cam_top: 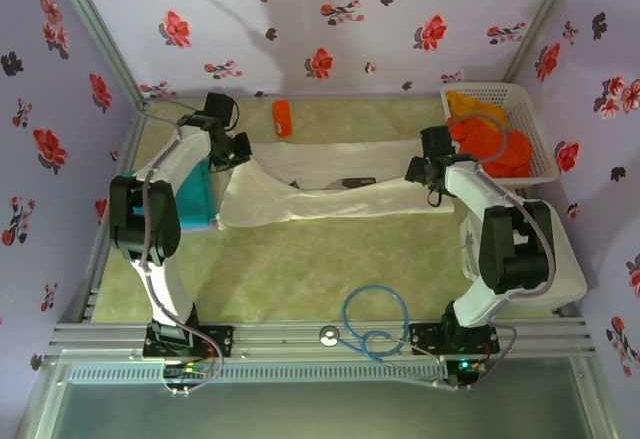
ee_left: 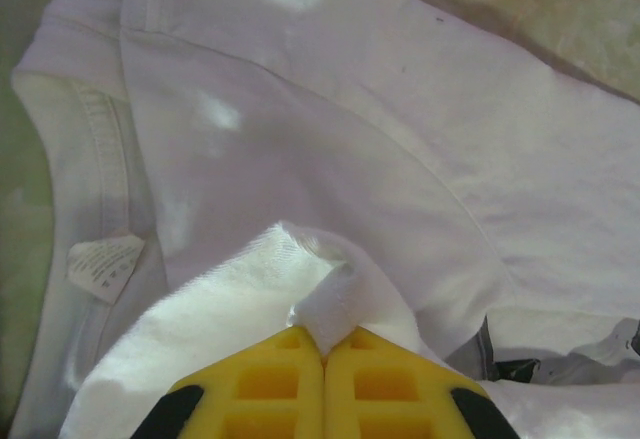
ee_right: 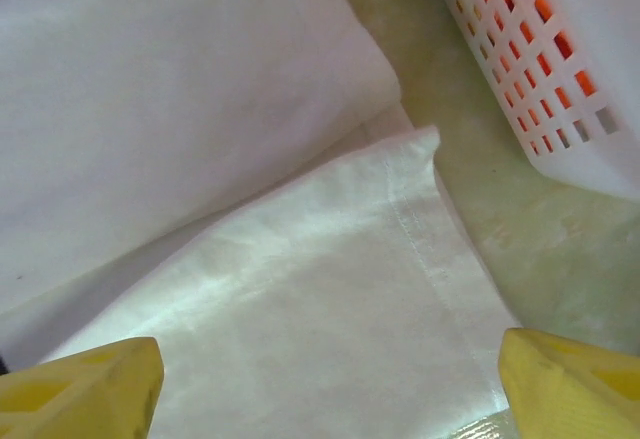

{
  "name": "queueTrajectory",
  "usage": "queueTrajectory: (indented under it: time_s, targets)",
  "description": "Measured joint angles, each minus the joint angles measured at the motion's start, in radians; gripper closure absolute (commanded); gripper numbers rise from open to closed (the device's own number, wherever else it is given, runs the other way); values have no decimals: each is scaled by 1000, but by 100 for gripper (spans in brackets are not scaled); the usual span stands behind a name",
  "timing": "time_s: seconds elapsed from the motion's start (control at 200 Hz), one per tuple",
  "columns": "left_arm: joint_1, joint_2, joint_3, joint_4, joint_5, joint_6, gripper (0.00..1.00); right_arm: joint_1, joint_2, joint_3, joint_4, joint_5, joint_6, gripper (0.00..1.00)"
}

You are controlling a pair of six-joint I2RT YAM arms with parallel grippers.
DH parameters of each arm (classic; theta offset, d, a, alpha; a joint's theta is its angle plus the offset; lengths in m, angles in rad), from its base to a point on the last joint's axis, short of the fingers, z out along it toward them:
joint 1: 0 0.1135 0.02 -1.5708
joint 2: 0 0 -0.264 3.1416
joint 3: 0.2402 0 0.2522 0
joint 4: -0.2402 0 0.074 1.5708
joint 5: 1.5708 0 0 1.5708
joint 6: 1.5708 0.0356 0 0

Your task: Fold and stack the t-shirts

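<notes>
We see the white shirt (cam_top: pixel 330 194) stretched left to right across the far half of the surface (cam_top: pixel 300 269), lying as a long band between the two arms. Our left tool (ee_left: pixel 322 344) is closed on a pinch of that shirt: in the left wrist view a small ridge of white cloth stands up between the two yellow fingers (ee_left: pixel 270 389), which press together around it. Left of the pinch lies the collar with its label (ee_left: pixel 105 264). Our right tool (ee_right: pixel 330 369) stands wide, its yellow fingertips far apart at the lower corners of the right wrist view, holding nothing, with the shirt's hemmed right end lying flat below; we cannot tell whether they touch the cloth. The teal shirt (cam_top: pixel 195 199) lies at the left side of the surface, just beside the white shirt's left end and partly under the left arm. The orange shirts (cam_top: pixel 490 144) are heaped in the basket (cam_top: pixel 535 124) at the far right, just right of the right tool. An orange bottle (cam_top: pixel 282 118) sits beyond the white shirt, near the left tool. A blue cable (cam_top: pixel 375 324) loops at the near edge.
</notes>
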Motion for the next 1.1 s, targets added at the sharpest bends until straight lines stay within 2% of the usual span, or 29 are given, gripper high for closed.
queueTrajectory:
  time_s: [0.515, 0.535, 0.605, 0.68, 0.77, 0.835, 0.98, 1.1]
  targets:
    - [24, 146, 114, 10, 0, 0, 100, 43, -109, -58, -5, 3, -2, 7]
    - [26, 153, 121, 10, 0, -1, 96, 44, -110, -60, -5, 3, -2, 7]
    - [35, 190, 157, 6, 6, 2, 67, 49, -113, -71, -7, 3, -2, 7]
    - [44, 235, 201, 6, 16, 0, 55, 54, -115, -83, -10, 3, -2, 7]
    - [52, 248, 207, 5, 24, 3, 49, 55, -122, -98, -12, 2, -2, 7]
    - [53, 231, 179, 22, 32, 0, 49, 55, -132, -108, -13, -1, -2, 8]
    - [37, 127, 35, 73, 62, -18, 48, 61, -143, -113, -13, -8, 6, 8]
    - [-12, 22, -94, 133, 85, -57, 48, 67, -143, -113, -13, -16, 9, 9]
